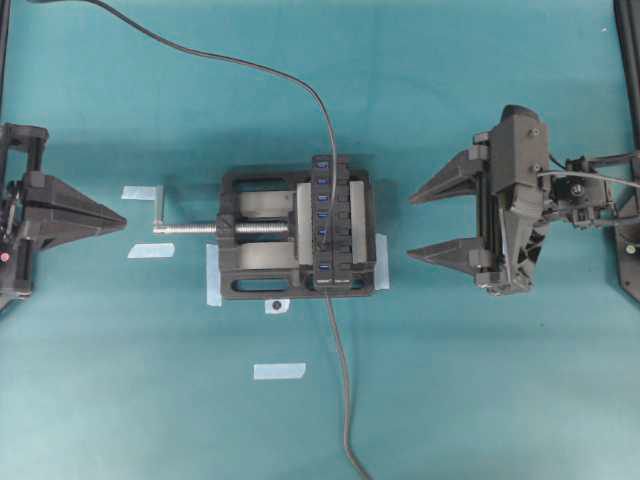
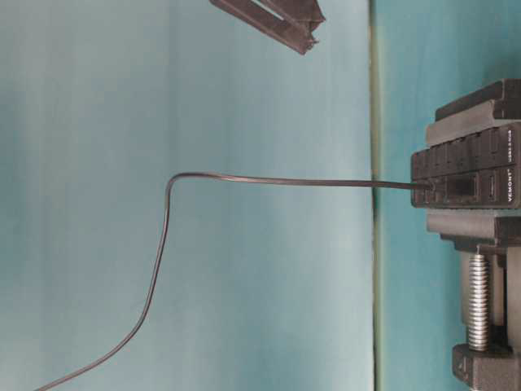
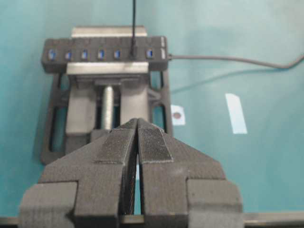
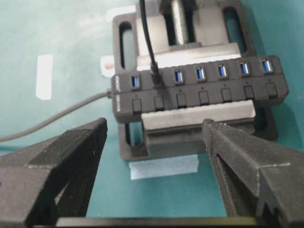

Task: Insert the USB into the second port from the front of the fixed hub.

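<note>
The fixed hub [image 1: 333, 222] is a long black bar with blue ports, clamped in a black vise [image 1: 262, 235]. The USB [image 4: 155, 77] sits plugged into the second port from the end where the hub's own lead leaves; its thin cable [image 1: 240, 62] arcs up and away to the far left. The same USB [image 3: 134, 51] shows in the left wrist view. My left gripper [image 1: 122, 215] is shut and empty, well left of the vise. My right gripper [image 1: 412, 228] stands wide open and empty to the right of the hub, touching nothing.
The vise's silver screw [image 1: 195, 228] and handle point toward the left gripper. The hub's lead [image 1: 345, 400] runs to the near table edge. Pale tape strips [image 1: 279, 371] lie on the teal table [image 1: 500, 400], with one [image 4: 164, 167] by the vise.
</note>
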Motion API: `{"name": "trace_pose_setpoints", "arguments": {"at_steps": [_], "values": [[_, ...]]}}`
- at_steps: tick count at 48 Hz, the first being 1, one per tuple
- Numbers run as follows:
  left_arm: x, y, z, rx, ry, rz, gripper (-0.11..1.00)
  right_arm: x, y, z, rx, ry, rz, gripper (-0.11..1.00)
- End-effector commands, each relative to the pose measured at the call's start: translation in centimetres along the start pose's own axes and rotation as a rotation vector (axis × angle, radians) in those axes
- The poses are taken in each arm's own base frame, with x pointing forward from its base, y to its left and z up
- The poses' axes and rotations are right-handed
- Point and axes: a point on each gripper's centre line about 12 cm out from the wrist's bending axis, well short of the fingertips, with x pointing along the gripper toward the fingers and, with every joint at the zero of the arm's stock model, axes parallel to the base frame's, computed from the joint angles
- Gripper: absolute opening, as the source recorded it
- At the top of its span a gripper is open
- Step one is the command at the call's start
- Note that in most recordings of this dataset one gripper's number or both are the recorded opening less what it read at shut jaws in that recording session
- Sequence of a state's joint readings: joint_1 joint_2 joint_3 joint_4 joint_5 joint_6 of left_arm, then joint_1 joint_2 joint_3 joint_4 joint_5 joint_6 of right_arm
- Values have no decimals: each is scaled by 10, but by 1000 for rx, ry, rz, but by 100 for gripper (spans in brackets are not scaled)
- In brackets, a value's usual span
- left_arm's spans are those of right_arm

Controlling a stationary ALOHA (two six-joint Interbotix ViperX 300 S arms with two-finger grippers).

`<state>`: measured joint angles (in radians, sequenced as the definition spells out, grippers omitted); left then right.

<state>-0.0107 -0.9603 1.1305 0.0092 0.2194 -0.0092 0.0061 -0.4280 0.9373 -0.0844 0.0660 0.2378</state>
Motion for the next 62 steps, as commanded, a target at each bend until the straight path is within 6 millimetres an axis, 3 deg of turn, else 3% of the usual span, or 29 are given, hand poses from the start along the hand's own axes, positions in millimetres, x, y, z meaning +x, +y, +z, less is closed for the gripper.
{"name": "trace_pose_setpoints", "arguments": {"at_steps": [1, 62], "values": [[0, 0, 7, 1, -15, 2, 0, -1, 1, 6, -3, -24, 4, 84], [0, 0, 8, -2, -21, 0, 0, -2, -2, 10, -16, -26, -6, 84]]}}
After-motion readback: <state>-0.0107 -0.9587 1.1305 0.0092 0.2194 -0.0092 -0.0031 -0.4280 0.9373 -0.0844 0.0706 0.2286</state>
